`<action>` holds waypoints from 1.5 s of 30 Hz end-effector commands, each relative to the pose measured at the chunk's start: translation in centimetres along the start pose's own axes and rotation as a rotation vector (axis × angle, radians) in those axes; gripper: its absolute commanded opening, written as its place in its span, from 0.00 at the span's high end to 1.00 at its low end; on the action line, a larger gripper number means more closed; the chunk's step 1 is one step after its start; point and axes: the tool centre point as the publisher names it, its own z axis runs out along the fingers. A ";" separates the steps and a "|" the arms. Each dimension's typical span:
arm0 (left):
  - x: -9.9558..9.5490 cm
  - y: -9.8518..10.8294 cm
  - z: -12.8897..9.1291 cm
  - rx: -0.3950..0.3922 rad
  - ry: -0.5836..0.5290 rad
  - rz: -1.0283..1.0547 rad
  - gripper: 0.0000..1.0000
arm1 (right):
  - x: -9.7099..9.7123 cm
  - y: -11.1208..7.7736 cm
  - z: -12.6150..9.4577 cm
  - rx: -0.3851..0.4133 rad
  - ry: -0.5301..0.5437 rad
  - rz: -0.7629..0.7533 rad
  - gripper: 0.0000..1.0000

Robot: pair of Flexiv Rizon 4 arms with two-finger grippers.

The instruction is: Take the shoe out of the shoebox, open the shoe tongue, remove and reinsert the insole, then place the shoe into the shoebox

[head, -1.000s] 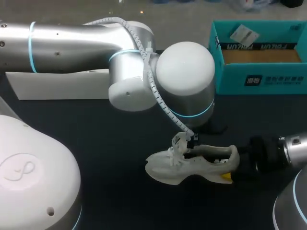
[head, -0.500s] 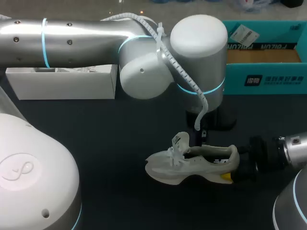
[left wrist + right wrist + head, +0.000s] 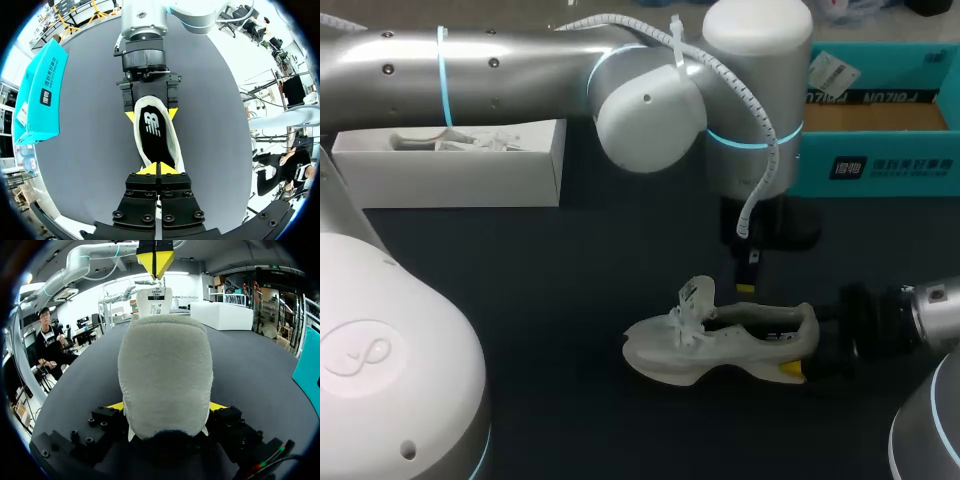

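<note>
One shoe (image 3: 720,345), one teal shoebox (image 3: 865,160), one white box (image 3: 450,180) and two grippers are counted on the dark table (image 3: 550,300). The shoe is white and lies outside the shoebox, apart from it toward the table's middle, toe pointed to the left side and heel to the right. Its heel is clamped from both sides by the right gripper (image 3: 810,352), a yellow tip pressed against each flank. The left gripper (image 3: 748,285) is held just above the shoe's opening, behind the raised tongue (image 3: 695,295), with its two yellow tips pressed together and nothing between them. The shoebox is seen open at the far right, brown floor showing; the white box is set at the far left, and its contents cannot be made out. From the left wrist view alone the shoe (image 3: 170,150) is looked into from above: a black insole (image 3: 152,127) is seen seated inside, the left gripper (image 3: 157,169) closed over the tongue end and the right gripper (image 3: 151,115) at the heel end, the shoebox (image 3: 42,95) off to one side. From the right wrist view alone the padded heel (image 3: 165,375) is seen filling the right gripper (image 3: 165,407), the tongue's label standing upright beyond it under the left gripper (image 3: 156,260). Whether the sole is rested on the table cannot be told.
</note>
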 end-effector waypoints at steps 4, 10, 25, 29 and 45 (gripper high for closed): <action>0.5 -0.3 0.9 0.028 -0.074 0.029 1.00 | 0.1 0.0 0.1 0.002 -0.003 0.000 1.00; 0.5 -0.3 0.9 0.028 -0.074 0.029 1.00 | 0.1 0.0 0.1 0.002 -0.003 0.000 1.00; 0.4 -0.1 1.8 0.030 -0.096 0.016 1.00 | 0.1 0.0 0.1 0.002 -0.003 0.000 1.00; 0.6 0.1 2.1 0.060 -0.111 0.020 1.00 | 0.1 0.0 0.1 0.002 -0.003 0.000 1.00; 0.8 -1.7 6.0 0.097 -0.080 0.069 1.00 | 0.1 0.0 0.1 0.002 -0.003 0.000 1.00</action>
